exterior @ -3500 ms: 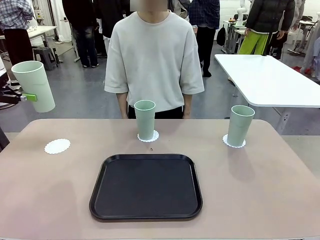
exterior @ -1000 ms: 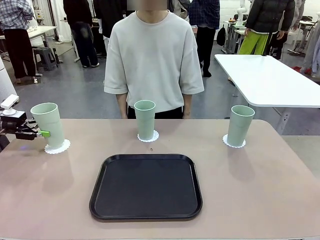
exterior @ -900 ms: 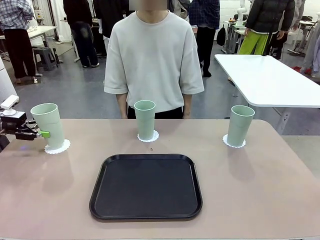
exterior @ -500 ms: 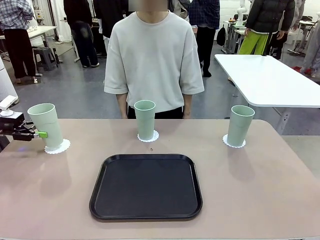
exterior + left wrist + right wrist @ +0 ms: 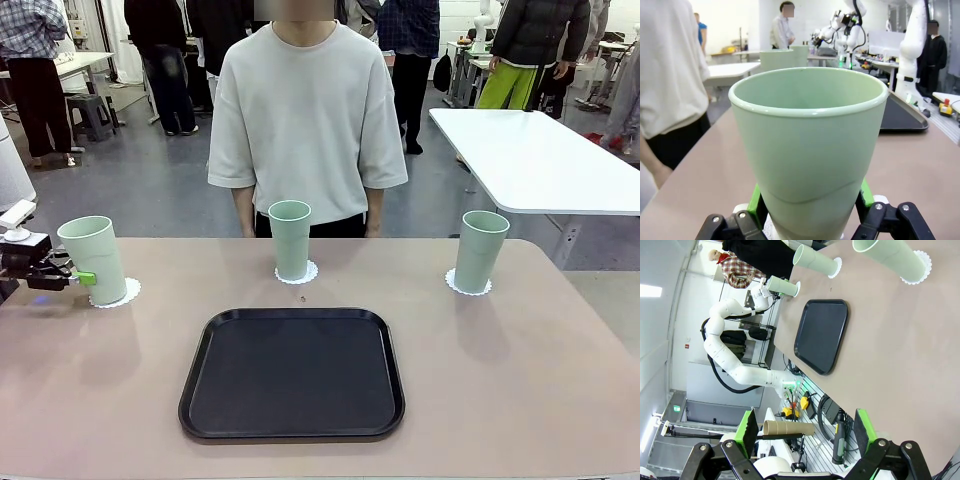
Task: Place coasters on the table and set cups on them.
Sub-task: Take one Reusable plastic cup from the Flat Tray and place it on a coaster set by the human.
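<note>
The beige surface (image 5: 560, 400) spreads out ahead of both arms, with a person in a pale sweatshirt (image 5: 307, 110) standing at its far edge. The black tray (image 5: 292, 372) lies in the middle of the surface, well off to the right of the left hand (image 5: 72, 277) and nearer the robot's side than it. The left hand is at the surface's left end, closed on the lower half of a mint-green cup (image 5: 93, 260); in the left wrist view that same cup (image 5: 807, 145) stands upright between the green pads (image 5: 756, 202), which press on its two sides just above the base. The cup sits over a lacy white coaster (image 5: 125, 293), whose scalloped edge peeks out on the side away from the left hand; whether the base is fully down on it I cannot tell. Further right of that hand, the middle cup (image 5: 290, 238) stands on its own coaster (image 5: 309, 272) just in front of the person, and the right cup (image 5: 480, 250) stands on a third coaster (image 5: 452, 285) near the far right corner. The right hand (image 5: 805, 427) is raised off the right side of the surface with its fingers spread wide and nothing between them, and all three cups lie well ahead of it.
</note>
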You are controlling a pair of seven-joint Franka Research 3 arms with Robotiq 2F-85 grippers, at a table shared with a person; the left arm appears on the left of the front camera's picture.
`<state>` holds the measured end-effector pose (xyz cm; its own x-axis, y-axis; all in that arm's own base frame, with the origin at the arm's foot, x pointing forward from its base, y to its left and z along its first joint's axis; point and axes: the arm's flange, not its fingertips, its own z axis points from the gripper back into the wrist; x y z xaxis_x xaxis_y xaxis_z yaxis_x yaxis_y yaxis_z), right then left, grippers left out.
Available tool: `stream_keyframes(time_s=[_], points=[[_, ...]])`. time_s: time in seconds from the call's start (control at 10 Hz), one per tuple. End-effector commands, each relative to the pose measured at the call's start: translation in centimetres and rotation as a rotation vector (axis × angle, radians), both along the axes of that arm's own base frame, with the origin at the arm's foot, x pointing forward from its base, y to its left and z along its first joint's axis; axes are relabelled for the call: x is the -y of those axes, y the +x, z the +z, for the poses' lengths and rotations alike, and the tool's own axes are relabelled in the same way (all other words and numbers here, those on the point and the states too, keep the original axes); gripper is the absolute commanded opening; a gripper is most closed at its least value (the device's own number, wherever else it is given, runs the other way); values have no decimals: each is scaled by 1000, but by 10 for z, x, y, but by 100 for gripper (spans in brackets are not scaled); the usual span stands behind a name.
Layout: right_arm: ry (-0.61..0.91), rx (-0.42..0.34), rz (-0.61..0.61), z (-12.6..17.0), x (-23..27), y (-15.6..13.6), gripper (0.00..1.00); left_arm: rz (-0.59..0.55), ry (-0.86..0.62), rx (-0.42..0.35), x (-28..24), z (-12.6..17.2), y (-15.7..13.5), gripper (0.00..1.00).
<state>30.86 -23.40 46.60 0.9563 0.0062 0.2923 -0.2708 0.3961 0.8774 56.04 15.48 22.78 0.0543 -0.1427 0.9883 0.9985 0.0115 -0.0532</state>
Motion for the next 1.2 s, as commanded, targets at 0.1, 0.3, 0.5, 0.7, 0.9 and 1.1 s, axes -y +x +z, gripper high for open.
stream_keyframes(time_s=[0.1,0.3,0.5,0.7,0.9,1.1], points=[[9,2,3,1,0,0,100,-35,-5,22,-1,3,-1,85],[9,2,3,1,0,0,100,-45,-13,27,0,0,-2,85],[9,2,3,1,0,0,100,-50,-14,23,2,-4,-2,85],[9,2,3,1,0,0,100,-55,-30,45,3,-6,-1,85],[9,2,3,1,0,0,100,-58,-48,66,4,-6,0,85],[9,2,3,1,0,0,100,-57,-53,74,5,-5,1,85]])
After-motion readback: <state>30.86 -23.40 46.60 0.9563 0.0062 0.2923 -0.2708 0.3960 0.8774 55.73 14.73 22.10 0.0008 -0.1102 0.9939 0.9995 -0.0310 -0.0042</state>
